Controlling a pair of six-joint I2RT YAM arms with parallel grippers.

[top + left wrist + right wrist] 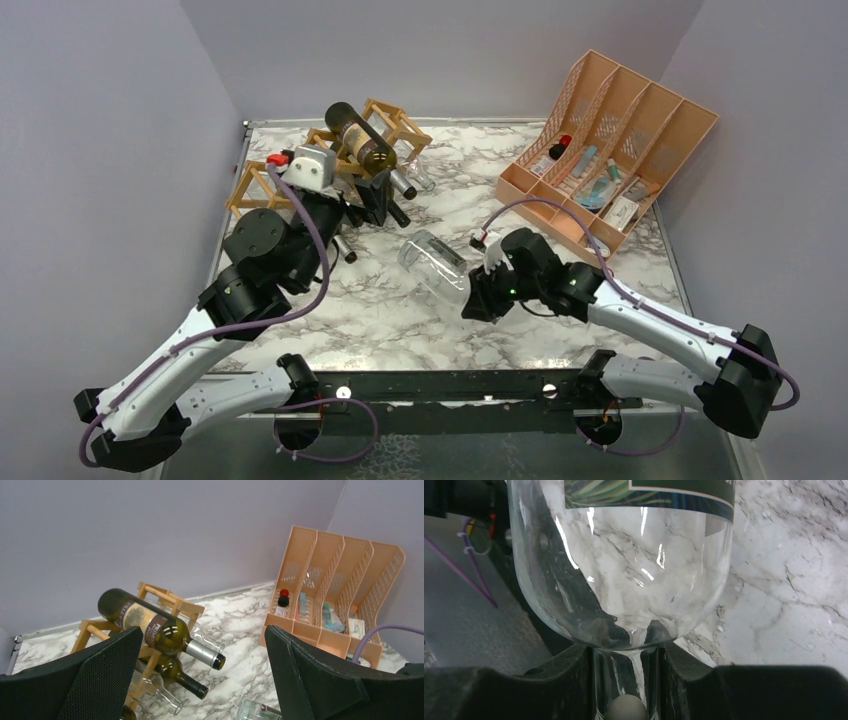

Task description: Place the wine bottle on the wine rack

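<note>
Bottles crowd the rack (395,120) in the back left corner: we count at least four, with a dark bottle (362,140) lying across the top. Our left gripper (202,627) hangs just before it, fingers spread wide and empty, standing between the rack and the clear bottle (435,262). Our right gripper (626,680) pinches that bottle's neck. It is held in the air above mid-table, base toward the rack, apart from it. One organizer (640,110) with four slots fills the back right corner. Open marble (400,320) runs between the corners and along the near edge.
</note>
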